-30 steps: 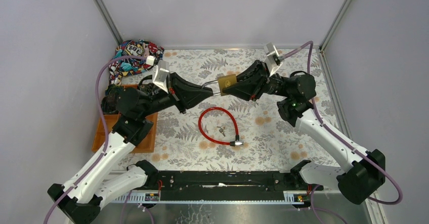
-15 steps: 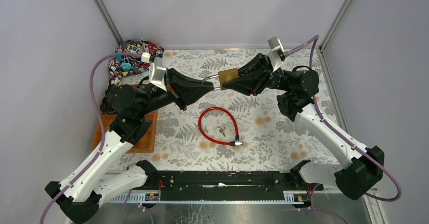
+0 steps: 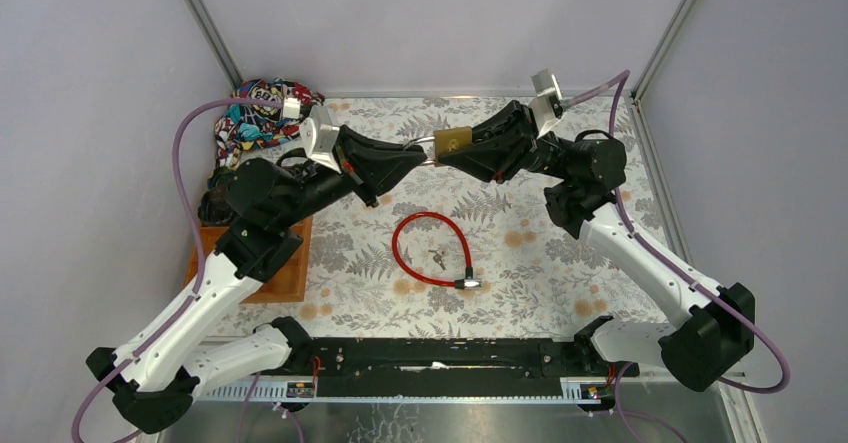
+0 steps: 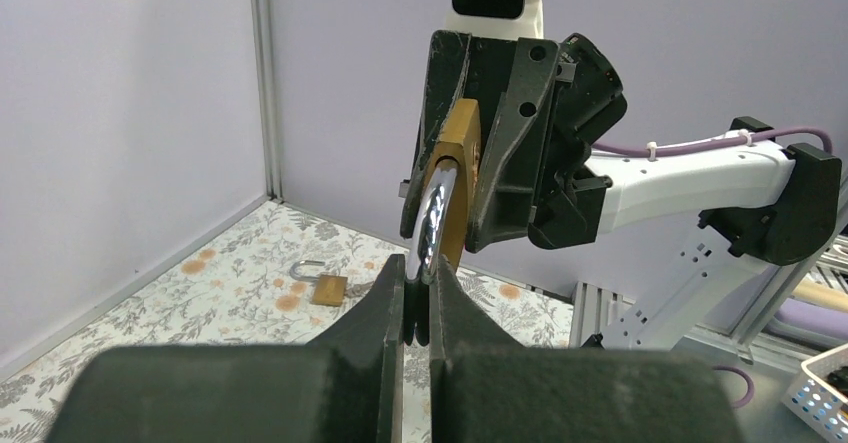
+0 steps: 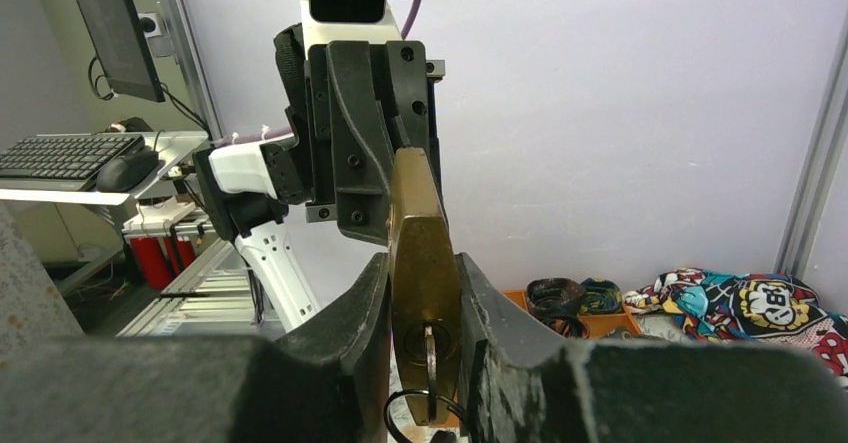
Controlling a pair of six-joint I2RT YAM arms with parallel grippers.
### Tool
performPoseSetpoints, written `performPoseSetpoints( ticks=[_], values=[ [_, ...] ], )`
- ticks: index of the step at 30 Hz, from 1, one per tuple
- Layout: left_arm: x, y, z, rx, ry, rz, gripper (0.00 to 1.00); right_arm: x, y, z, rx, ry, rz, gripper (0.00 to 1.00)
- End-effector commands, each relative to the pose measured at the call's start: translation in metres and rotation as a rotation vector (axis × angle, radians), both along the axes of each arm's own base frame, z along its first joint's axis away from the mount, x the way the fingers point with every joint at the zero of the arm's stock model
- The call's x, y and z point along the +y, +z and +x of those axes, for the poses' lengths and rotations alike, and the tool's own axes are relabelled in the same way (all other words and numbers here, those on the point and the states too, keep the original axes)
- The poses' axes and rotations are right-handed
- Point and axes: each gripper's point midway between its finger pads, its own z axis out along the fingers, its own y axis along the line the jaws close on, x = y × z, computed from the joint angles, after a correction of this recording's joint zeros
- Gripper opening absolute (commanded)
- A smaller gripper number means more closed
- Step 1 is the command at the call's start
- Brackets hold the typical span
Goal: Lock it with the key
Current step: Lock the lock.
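Observation:
A brass padlock (image 3: 455,140) hangs in the air between my two grippers over the back of the table. My left gripper (image 3: 420,153) is shut on its silver shackle (image 4: 430,225), pinched between the fingertips of the left gripper (image 4: 420,273). The right gripper (image 3: 468,146) is shut on the padlock's brass body (image 5: 420,233), one finger on each flat face of it in the right gripper (image 5: 422,263). The key (image 5: 430,358) sits in the keyhole at the body's end, its black ring (image 5: 408,408) hanging below.
A red cable lock (image 3: 400,253) with small keys (image 3: 437,258) inside its loop lies mid-table. A wooden tray (image 3: 292,268) sits at the left edge and a colourful cloth bag (image 3: 265,103) in the back left corner. A second small padlock (image 4: 325,286) lies on the tablecloth.
Both arms have carried the padlock together toward the back of the table. Both grips have stayed as they were.

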Motion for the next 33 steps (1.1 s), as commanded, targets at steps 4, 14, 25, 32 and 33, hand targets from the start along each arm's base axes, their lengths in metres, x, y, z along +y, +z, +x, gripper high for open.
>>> performPoseSetpoints(
  ticks=[4,14,25,32,33],
  values=[
    [-0.078,-0.11,-0.072,0.145,-0.446,0.262,0.0,0.058,-0.071,-0.008,0.226,0.142,-0.223,0.0],
    [-0.035,-0.049,-0.059,0.003,-0.347,0.131,0.0,0.032,-0.064,-0.013,0.183,0.122,-0.267,0.0],
    [0.021,-0.001,-0.034,-0.061,-0.117,0.028,0.0,-0.024,-0.042,-0.011,0.146,0.03,-0.332,0.61],
    [0.031,-0.01,-0.035,-0.017,-0.085,0.011,0.0,-0.051,-0.041,-0.019,0.139,0.011,-0.391,1.0],
    [0.033,-0.011,-0.035,-0.015,-0.083,0.007,0.0,-0.054,-0.041,-0.021,0.132,0.004,-0.397,1.0]
  ],
)
